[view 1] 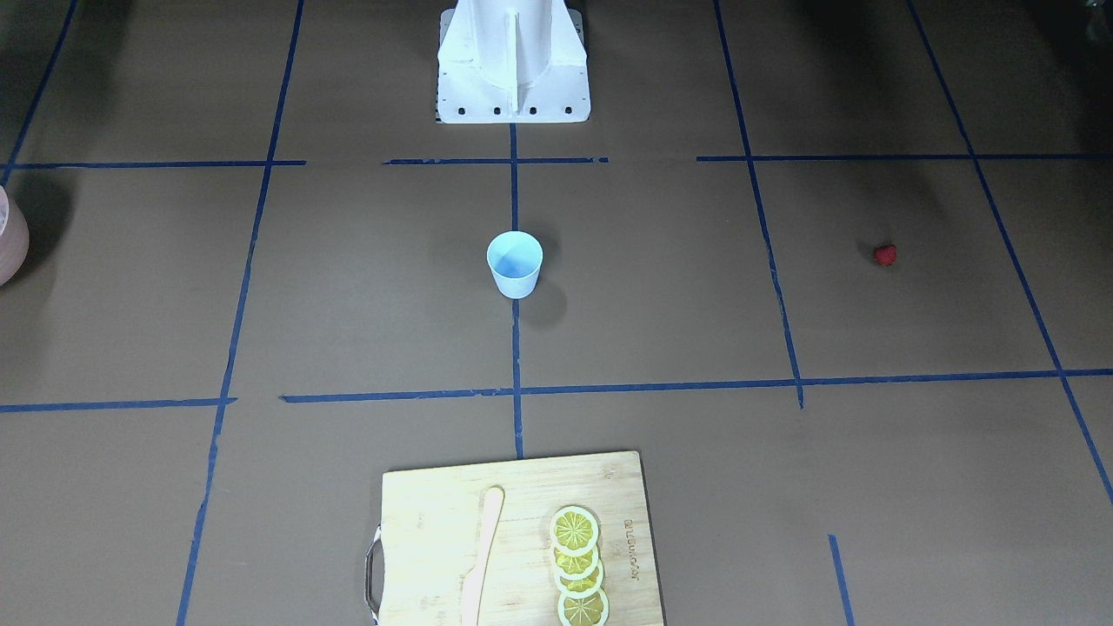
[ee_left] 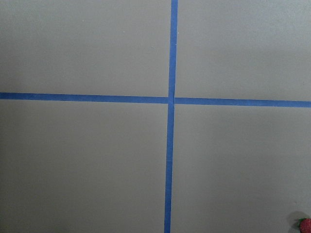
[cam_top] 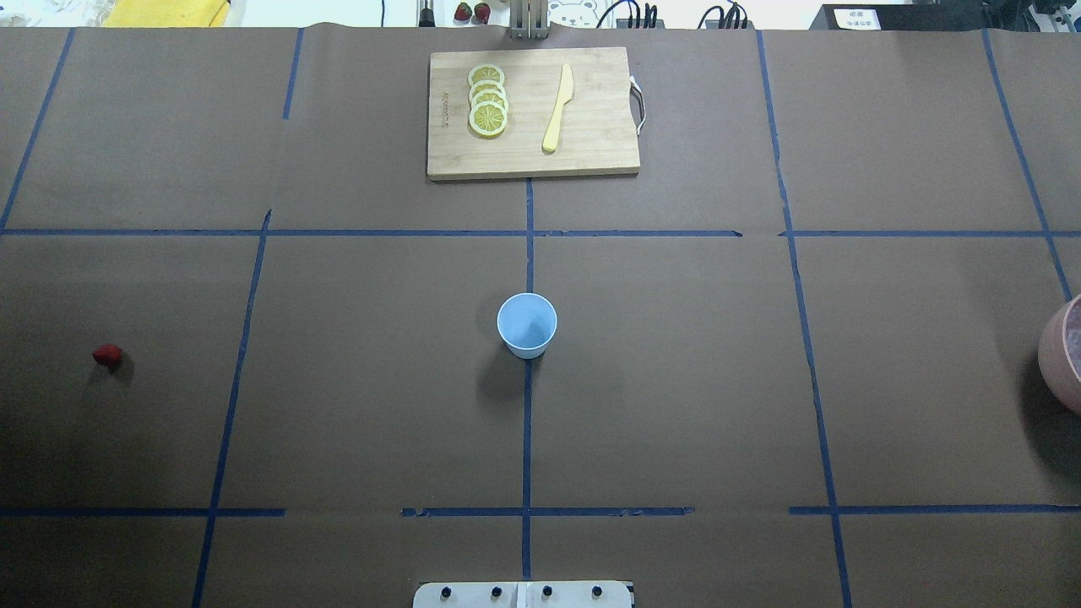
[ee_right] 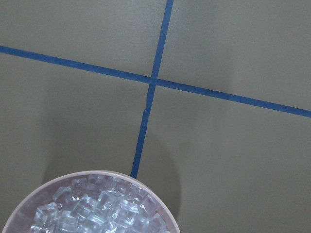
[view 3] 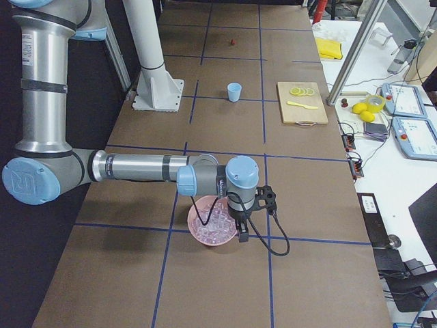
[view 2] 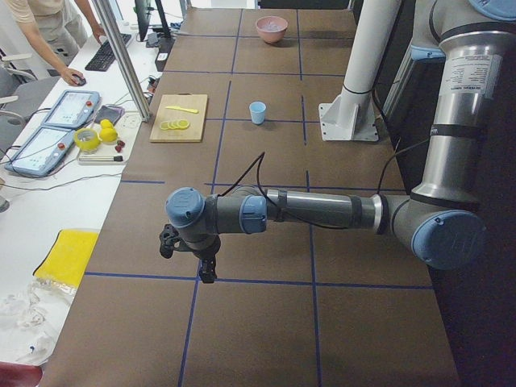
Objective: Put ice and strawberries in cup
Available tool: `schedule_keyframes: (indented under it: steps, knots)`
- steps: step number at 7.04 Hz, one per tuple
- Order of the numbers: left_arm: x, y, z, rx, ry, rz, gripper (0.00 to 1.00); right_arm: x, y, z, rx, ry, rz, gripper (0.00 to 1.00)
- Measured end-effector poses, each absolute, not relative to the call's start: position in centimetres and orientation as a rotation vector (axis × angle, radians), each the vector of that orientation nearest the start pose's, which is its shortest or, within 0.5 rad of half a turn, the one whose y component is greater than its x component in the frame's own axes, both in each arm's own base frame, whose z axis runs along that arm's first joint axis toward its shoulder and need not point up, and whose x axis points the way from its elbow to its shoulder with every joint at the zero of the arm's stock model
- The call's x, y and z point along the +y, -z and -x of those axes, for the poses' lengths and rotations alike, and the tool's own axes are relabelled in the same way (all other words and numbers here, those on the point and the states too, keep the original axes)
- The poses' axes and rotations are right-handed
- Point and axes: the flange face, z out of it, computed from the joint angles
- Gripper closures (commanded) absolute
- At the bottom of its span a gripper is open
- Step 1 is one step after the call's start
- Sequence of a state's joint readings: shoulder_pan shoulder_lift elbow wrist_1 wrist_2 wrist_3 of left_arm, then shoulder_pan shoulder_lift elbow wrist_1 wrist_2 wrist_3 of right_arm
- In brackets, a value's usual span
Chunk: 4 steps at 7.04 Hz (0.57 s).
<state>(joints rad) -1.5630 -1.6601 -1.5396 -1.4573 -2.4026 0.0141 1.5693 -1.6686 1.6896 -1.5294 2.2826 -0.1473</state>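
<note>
The light-blue cup (cam_top: 527, 324) stands upright and empty at the table's middle; it also shows in the front view (view 1: 515, 263). One small red strawberry (cam_top: 106, 355) lies alone at the table's left end, and at the bottom right corner of the left wrist view (ee_left: 305, 225). Ice cubes (ee_right: 92, 206) fill a pink bowl (view 3: 213, 222) at the right end. My left gripper (view 2: 207, 272) hangs low over the table near the strawberry's end. My right gripper (view 3: 243, 231) hangs beside the bowl's rim. I cannot tell whether either is open or shut.
A wooden cutting board (cam_top: 591, 143) with lemon slices (cam_top: 488, 100) and a pale wooden knife (cam_top: 558, 107) lies at the far edge. The robot's white base (view 1: 513, 61) stands in front of the cup. Blue tape lines cross the brown table cover.
</note>
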Motion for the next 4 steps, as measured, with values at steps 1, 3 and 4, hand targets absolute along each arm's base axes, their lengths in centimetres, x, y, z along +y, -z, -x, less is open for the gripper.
schedule_keyframes:
  steps: [1, 3, 4]
  knots:
    - [-52.53, -63.52, 5.56, 0.831, 0.002, 0.049, 0.0, -45.49, -64.61, -6.75, -0.706, 0.165, -0.112, 0.0]
    - [-52.31, -63.39, 5.58, 0.83, 0.001, 0.046, 0.0, -45.47, -64.52, -6.75, -0.706, 0.167, -0.114, 0.0]
    - [-52.2, -63.38, 5.59, 0.828, 0.0, 0.045, 0.0, -45.56, -64.36, -6.75, -0.706, 0.167, -0.117, 0.0]
